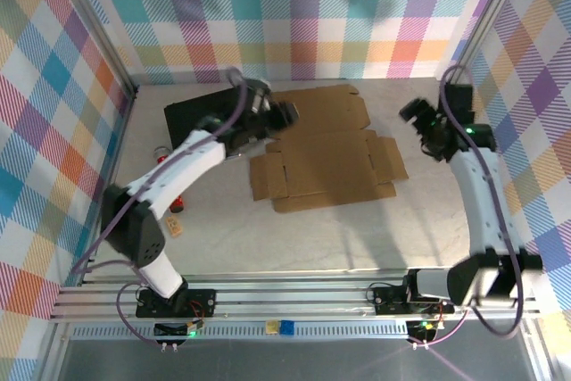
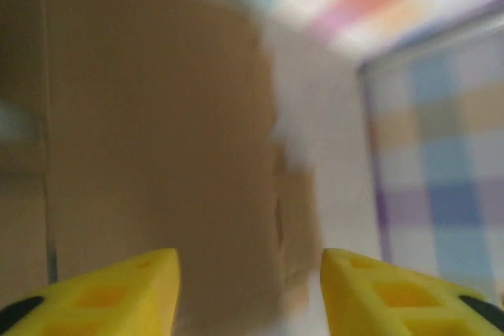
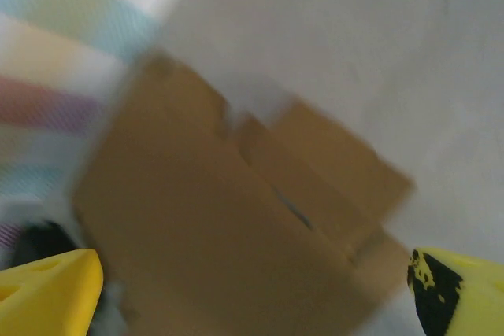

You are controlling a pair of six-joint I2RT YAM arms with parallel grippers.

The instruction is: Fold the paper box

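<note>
While both arms reach away from their bases at the near edge of the bench (image 1: 294, 238), the nearest loose things are a small tan piece (image 1: 175, 227) and a small dark-and-red item (image 1: 178, 202). Both lie well behind and to the left of the left pincer (image 1: 284, 115), beside that arm's lower link, and are too small to name.

Farther out, the paper box (image 1: 326, 162) lies flat and unfolded on the bench, a brown die-cut sheet with its flaps spread, between the two pincers. Its near panel sits nearer than both of them, and its far panel stretches away just right of the left pincer. The left pincer hangs at the sheet's left edge, about where the two panels meet; whether it touches the cardboard I cannot tell.

Seen from its own wrist, the left pincer (image 2: 248, 261) has its yellow fingers (image 2: 118, 289) apart with a clear gap and nothing pinched between them. The blurred paper box (image 2: 157, 116) lies ahead and to its left.

The right pincer (image 1: 412, 113) hangs off the sheet's right side, apart from the nearest flap. From its wrist, the right pincer (image 3: 253, 265) is spread wide and holds nothing, with the paper box (image 3: 236, 218) blurred below and ahead of it.

A black case (image 1: 192, 113) lies on the bench left of the left pincer, partly under that arm. Beyond both pincers rise the plaid walls (image 1: 357, 6).
</note>
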